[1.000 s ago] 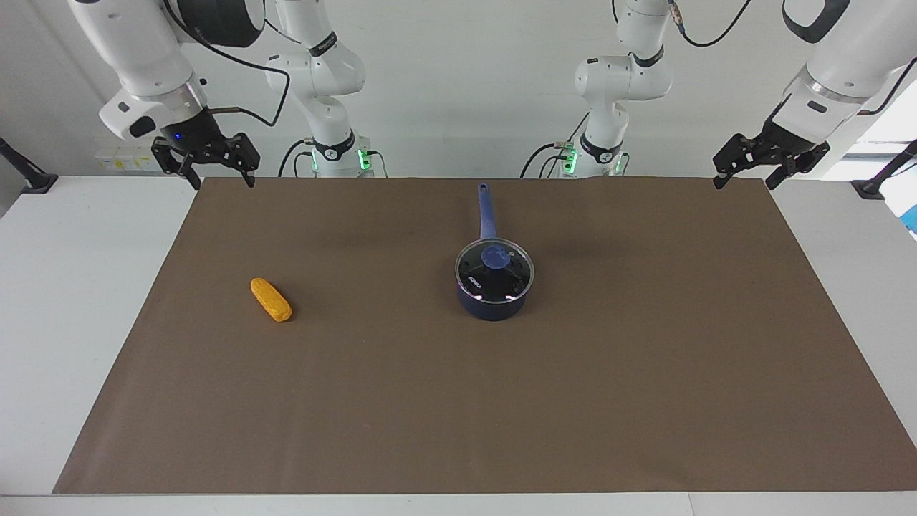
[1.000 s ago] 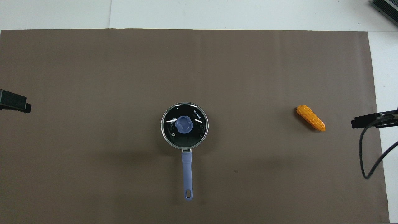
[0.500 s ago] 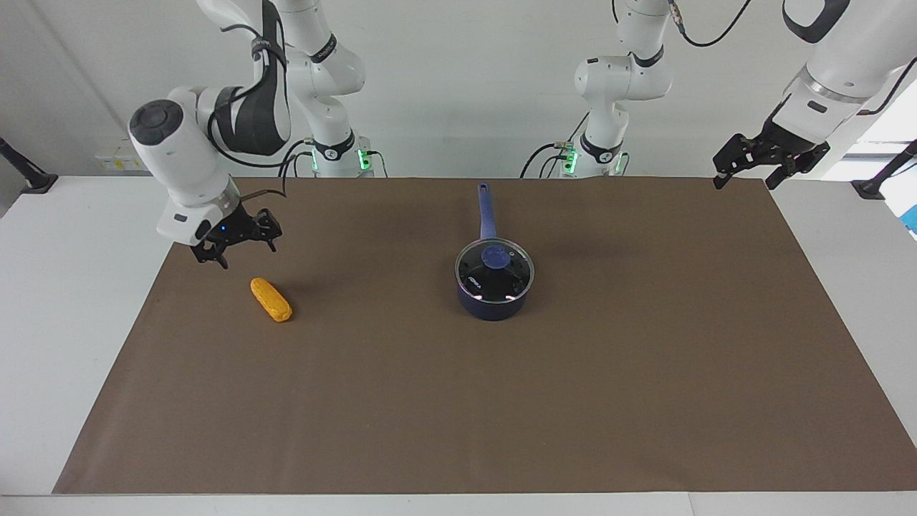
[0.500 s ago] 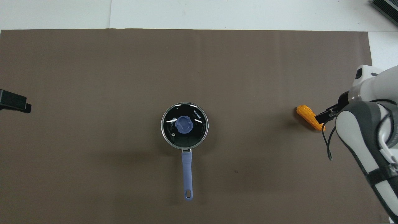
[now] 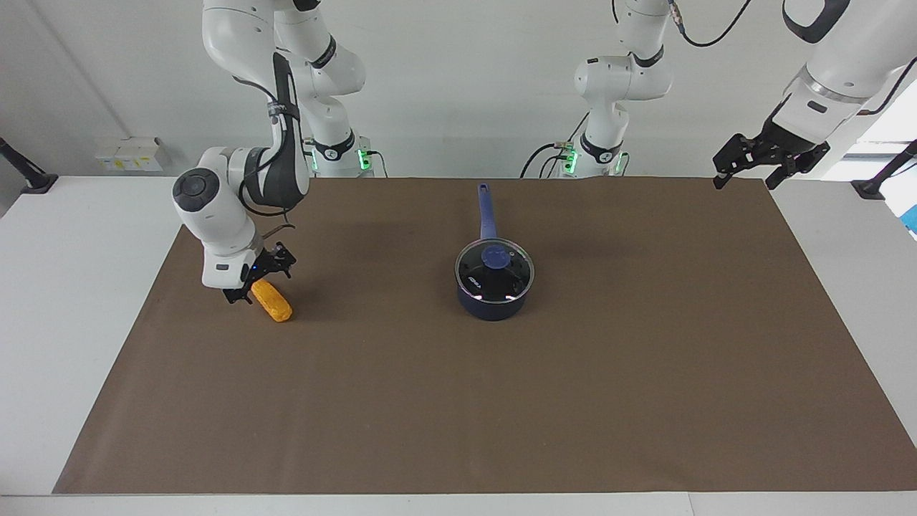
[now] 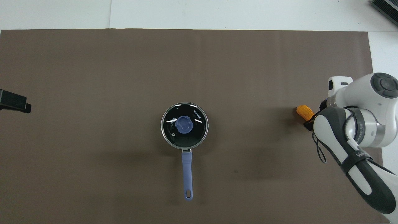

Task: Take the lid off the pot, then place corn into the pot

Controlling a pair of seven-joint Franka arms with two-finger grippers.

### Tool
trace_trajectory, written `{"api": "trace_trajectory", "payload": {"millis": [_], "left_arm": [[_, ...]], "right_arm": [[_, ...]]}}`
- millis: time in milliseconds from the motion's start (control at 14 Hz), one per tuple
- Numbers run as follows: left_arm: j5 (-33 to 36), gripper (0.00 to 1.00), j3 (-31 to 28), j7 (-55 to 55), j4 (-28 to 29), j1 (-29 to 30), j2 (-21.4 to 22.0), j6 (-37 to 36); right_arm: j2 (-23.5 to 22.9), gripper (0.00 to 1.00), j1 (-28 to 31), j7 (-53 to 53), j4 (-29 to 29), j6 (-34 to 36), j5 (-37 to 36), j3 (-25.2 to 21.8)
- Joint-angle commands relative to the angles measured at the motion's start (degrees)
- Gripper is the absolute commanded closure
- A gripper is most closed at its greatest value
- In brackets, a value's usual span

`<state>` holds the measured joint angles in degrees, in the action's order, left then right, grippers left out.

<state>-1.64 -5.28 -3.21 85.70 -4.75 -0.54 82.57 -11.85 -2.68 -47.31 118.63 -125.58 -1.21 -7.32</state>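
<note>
I have the right gripper (image 5: 259, 284) down at the corn (image 5: 273, 302), fingers spread either side of its nearer end, gripping nothing. The corn lies on the brown mat (image 5: 458, 401) toward the right arm's end, well apart from the pot (image 5: 493, 294), whose lid (image 5: 494, 266) is on. My left gripper (image 5: 745, 172) waits open above the mat's edge at its own end.

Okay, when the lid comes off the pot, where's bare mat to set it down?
Bare mat lies between the pot and the left arm's end, and between pot and corn. The lid sits on the pot. It is crowded only at the corn, where the right gripper hangs.
</note>
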Motion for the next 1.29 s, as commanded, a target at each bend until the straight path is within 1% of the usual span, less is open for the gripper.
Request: {"api": "trace_trajectory", "payload": {"millis": [0,71,357,429,500,571,643,714,929,1071,1214], "left_arm": [[0.4,0.00,-0.2,0.5,0.2,-0.2,0.7,-0.7],[0.4,0.00,-0.2,0.5,0.3,-0.2,0.7,-0.7],[0.4,0.00,-0.1,0.5,0.2,-0.2,0.7,-0.7],[0.4,0.00,-0.2,0.5,0.3,-0.2,0.7,-0.7],[0.4,0.00,-0.2,0.4,0.2,-0.2,0.7,-0.6],[0.1,0.00,0.0,1.1,0.2,-0.3,0.7,-0.9],[0.1,0.00,0.3,1.3,0.3,-1.1,0.9,-1.3],[0.1,0.00,0.6,1.3,0.1,-1.1,0.9,-0.9],[-0.3,0.00,4.4,1.9,0.3,-2.1,0.8,0.4],[-0.2,0.00,4.7,7.0,1.2,-6.5,1.0,1.0],[-0.2,0.00,4.7,8.7,2.9,-10.4,1.0,2.2]], "right_arm": [[-2.1,0.00,1.3,-4.8,1.9,-4.9,0.2,0.2],[-2.6,0.00,1.2,-5.0,2.2,-6.1,0.3,0.2],[-2.9,0.00,1.3,-4.5,3.4,-6.2,0.3,0.2],[-2.8,0.09,1.3,-4.2,3.4,-6.0,0.3,0.2],[-2.8,0.36,1.3,-4.0,3.3,-5.9,0.3,0.2],[-3.0,0.72,1.3,-3.9,3.0,-5.6,0.3,0.2],[-3.1,1.00,1.3,-3.7,2.8,-5.5,0.3,0.2],[-3.3,1.00,1.3,-2.9,2.2,-5.2,0.3,0.2],[-2.8,1.00,0.6,1.7,0.2,-2.6,0.3,0.1],[-2.7,1.00,0.7,4.9,-3.1,1.8,0.3,0.1],[-1.4,1.00,0.7,11.2,-4.0,2.4,0.3,0.2]]}}
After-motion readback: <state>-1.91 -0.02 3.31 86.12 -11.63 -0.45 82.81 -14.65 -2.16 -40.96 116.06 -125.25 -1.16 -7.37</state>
